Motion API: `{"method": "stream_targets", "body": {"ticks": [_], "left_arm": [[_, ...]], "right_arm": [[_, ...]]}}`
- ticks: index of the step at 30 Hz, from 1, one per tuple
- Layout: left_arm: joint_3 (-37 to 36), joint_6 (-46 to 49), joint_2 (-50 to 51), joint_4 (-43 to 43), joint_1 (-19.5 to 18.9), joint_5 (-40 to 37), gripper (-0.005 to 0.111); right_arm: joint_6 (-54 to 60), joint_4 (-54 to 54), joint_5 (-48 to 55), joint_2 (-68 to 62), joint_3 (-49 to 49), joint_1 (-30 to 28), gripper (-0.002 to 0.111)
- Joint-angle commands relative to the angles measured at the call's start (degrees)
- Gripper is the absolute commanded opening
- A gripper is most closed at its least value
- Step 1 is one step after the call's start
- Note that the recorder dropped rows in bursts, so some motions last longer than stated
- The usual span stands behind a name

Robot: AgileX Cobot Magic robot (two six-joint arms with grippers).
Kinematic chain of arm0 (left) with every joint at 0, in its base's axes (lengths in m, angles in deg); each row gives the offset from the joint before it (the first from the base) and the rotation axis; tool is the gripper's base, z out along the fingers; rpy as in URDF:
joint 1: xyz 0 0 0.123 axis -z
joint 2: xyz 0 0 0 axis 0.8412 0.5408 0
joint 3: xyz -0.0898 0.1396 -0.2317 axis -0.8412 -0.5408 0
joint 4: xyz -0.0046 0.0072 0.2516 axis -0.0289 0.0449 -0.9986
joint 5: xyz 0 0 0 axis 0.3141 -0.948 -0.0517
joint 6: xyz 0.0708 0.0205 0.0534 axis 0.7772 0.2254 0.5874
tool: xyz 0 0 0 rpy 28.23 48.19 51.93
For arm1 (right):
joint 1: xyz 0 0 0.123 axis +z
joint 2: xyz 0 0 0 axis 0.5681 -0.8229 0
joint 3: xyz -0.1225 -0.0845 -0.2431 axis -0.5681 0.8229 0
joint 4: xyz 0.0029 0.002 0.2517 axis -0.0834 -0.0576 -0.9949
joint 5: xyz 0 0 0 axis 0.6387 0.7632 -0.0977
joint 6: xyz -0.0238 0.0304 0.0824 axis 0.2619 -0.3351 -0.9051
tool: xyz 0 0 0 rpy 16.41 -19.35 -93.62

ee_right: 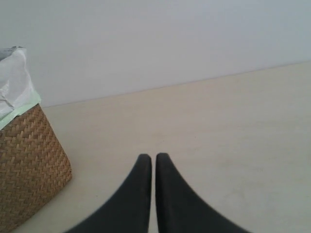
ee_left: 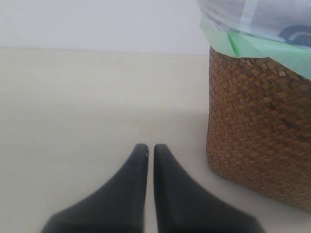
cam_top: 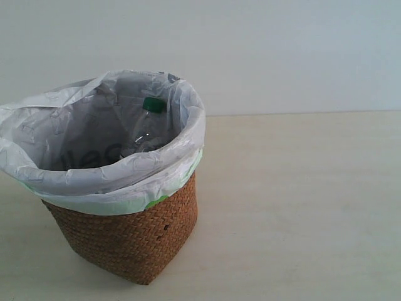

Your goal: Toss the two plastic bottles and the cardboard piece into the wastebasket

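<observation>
The green-cap bottle is in the wastebasket. Left gripper and right gripper are both pinched closed on nothing. Left one's near the wicker, so a sloppy swing could tip it.

The exterior view sits close to the wastebasket, above its rim, looking down into the liner and across the table to the wall. The 2 wrist views ride low over the table, each facing out past its own fingertips — the left gripper near the wicker side, the right gripper farther off. All 3 share wastebasket, table and wall.
</observation>
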Motion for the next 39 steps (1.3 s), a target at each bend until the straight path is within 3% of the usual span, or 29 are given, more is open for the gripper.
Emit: {"method": "stream_targets", "body": {"ticks": [1,5,8,14,17,24,39], "left_arm": [[-0.2,0.26,-0.14,-0.32,-0.16,-0.04,0.004],[-0.2,0.26,-0.14,-0.32,-0.16,-0.04,0.004],[-0.2,0.26,-0.14,-0.32,-0.16,-0.04,0.004],[-0.2,0.26,-0.14,-0.32,-0.16,-0.04,0.004],[-0.2,0.26,-0.14,-0.32,-0.16,-0.04,0.004],[-0.2,0.26,-0.14,-0.32,-0.16,-0.04,0.004],[-0.2,0.26,-0.14,-0.32,-0.16,-0.04,0.004]], "right_arm": [[0.6,0.58,-0.68,0.27,0.27,-0.19,0.0],[0.6,-0.92,-0.68,0.27,0.27,-0.19,0.0],[4.31,-8.85,-0.68,0.27,0.27,-0.19,0.0],[36.46,-31.9,-1.6,0.27,0.27,-0.19,0.0],[47.73,-37.28,-0.49,0.27,0.27,-0.19,0.0],[47.62,-35.19,7.4,0.27,0.27,-0.19,0.0],[47.62,-32.77,7.92,0.27,0.27,-2.12,0.0]]}}
